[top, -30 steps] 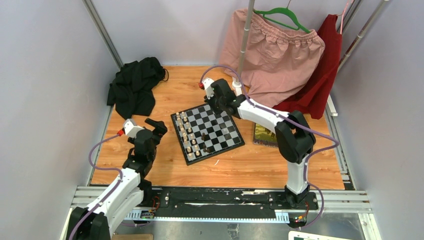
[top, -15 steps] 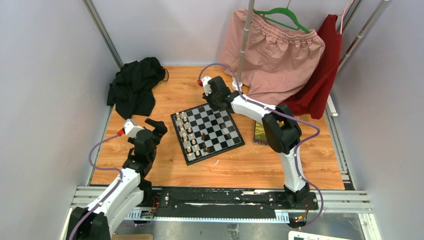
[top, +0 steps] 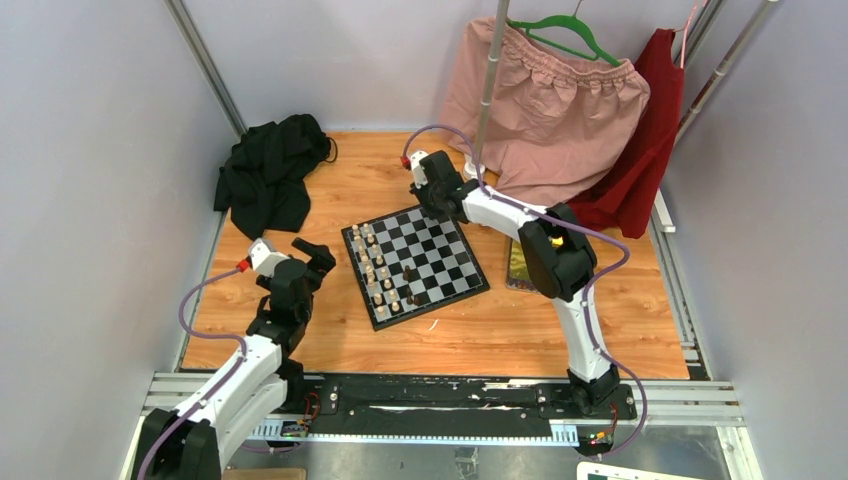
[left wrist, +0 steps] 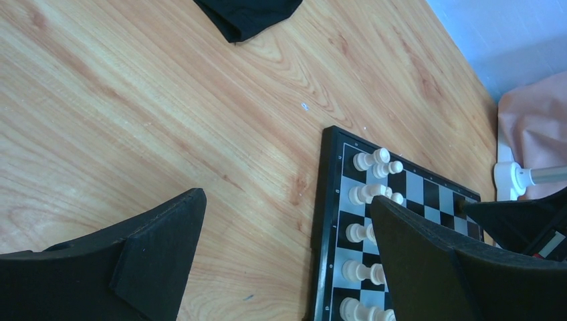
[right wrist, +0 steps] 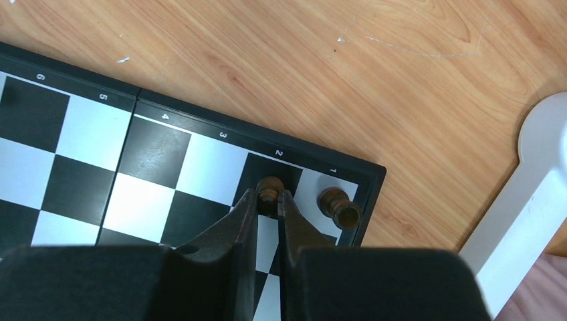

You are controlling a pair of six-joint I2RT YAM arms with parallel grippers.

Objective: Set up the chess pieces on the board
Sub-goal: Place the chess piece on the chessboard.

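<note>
Firmly pinched chessman near board edge.

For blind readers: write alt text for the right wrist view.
The right tool pinches a dark brown chess piece over the board, at the black square marked 2. Another dark piece sits on the corner square beside it; wooden table beyond.

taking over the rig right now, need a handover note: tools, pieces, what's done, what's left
Left tool: open, empty, over the table beside the board.
Right tool: shut on a dark piece at the board's far right corner, at the edge square marked 2.
Done: cream pieces line the left side in two rows; a second dark piece stands on the corner square.
Left: release the held piece; probably move the stray dark pieces from mid-board to the right side.
</note>
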